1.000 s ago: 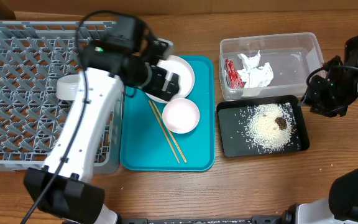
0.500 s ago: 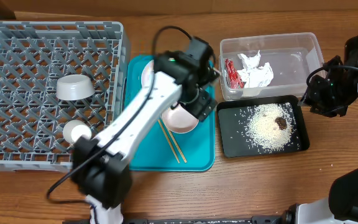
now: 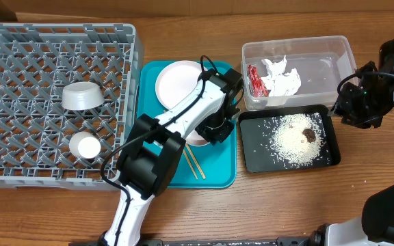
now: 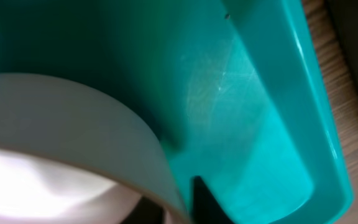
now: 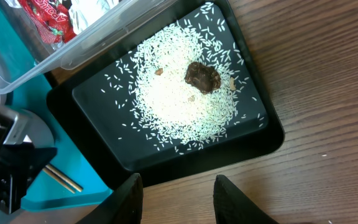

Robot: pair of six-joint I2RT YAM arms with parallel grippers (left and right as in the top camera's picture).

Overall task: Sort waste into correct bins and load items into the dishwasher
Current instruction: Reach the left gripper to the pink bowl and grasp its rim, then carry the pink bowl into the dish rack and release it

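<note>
While left gripper (image 3: 214,128) sits at pink bowl (image 4: 55,137) rim, closure unclear; bowl seems light, slippery: pinch rim; right gripper (image 5: 178,199) parted, empty.

Teal tray (image 3: 221,165) on wooden table (image 3: 286,205)

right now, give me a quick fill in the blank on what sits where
1. The rice lies in the tray coloured ____.
2. In the clear tub, the wrapper beside the napkin is ____.
3. The dish rack holds a cup and a ____.
Missing: black; red; bowl
</note>
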